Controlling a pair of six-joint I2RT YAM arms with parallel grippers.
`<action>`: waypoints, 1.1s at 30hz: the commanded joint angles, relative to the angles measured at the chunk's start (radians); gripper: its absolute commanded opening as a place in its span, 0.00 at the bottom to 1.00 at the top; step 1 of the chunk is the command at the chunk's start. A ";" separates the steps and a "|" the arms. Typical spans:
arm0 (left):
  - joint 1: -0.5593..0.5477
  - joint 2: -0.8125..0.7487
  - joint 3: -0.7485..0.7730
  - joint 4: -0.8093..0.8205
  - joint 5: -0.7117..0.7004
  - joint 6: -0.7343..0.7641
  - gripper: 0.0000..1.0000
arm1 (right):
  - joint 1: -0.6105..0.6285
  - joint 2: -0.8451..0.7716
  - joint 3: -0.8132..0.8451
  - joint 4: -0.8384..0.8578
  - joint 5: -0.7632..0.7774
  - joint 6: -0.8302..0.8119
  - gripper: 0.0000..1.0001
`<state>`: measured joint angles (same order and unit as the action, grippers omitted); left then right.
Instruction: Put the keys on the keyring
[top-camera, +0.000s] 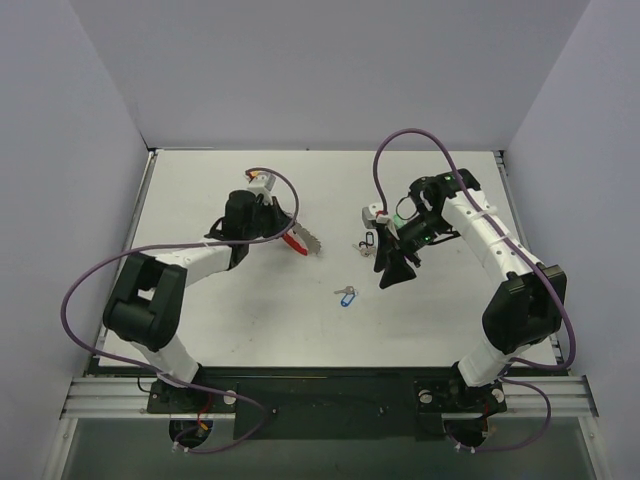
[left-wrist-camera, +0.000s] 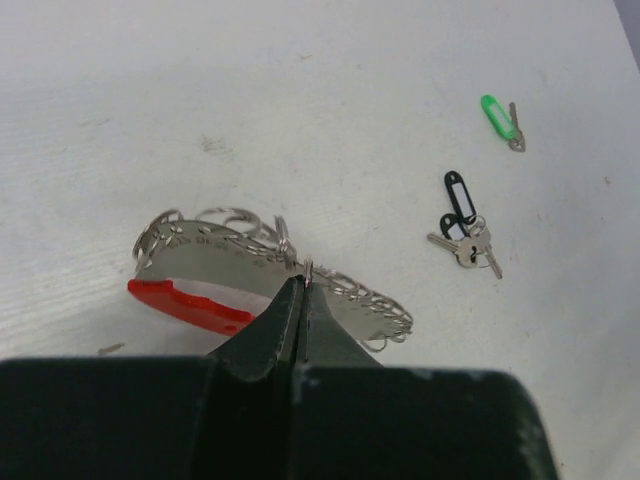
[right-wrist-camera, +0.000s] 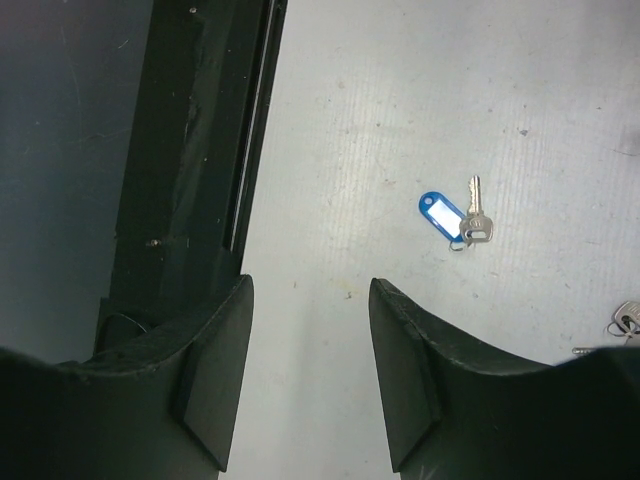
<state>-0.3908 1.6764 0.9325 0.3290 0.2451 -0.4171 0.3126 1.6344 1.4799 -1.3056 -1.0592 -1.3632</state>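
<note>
The keyring (left-wrist-camera: 230, 250) is a wire loop with a red arc (left-wrist-camera: 190, 303) and strung silver pieces, lying low over the white table. My left gripper (left-wrist-camera: 303, 282) is shut on its thin wire at the top of the loop; from above they sit left of centre, keyring (top-camera: 300, 243), left gripper (top-camera: 275, 225). Two keys with black tags (left-wrist-camera: 462, 222) lie to its right and a green-tagged key (left-wrist-camera: 498, 117) farther off. A blue-tagged key (right-wrist-camera: 447, 215) (top-camera: 346, 296) lies alone mid-table. My right gripper (right-wrist-camera: 310, 290) (top-camera: 397, 278) hangs open and empty above the table, just right of the blue key.
The black-tagged keys (top-camera: 368, 242) lie close beside the right arm's wrist (top-camera: 415, 215). The table's near edge and dark base rail (right-wrist-camera: 200, 150) run along the left of the right wrist view. White walls (top-camera: 90, 150) close the table on three sides.
</note>
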 joint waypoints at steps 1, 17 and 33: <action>0.032 -0.024 -0.105 0.088 -0.009 -0.098 0.00 | -0.012 -0.016 -0.010 -0.264 -0.031 -0.027 0.45; 0.047 -0.245 -0.278 0.038 -0.105 -0.094 0.00 | -0.010 -0.018 -0.013 -0.265 -0.035 -0.028 0.46; 0.115 -0.222 -0.184 0.022 -0.064 -0.061 0.00 | -0.012 -0.018 -0.015 -0.264 -0.030 -0.028 0.46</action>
<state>-0.2897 1.4494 0.7601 0.2958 0.1577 -0.4751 0.3069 1.6344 1.4723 -1.3060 -1.0595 -1.3636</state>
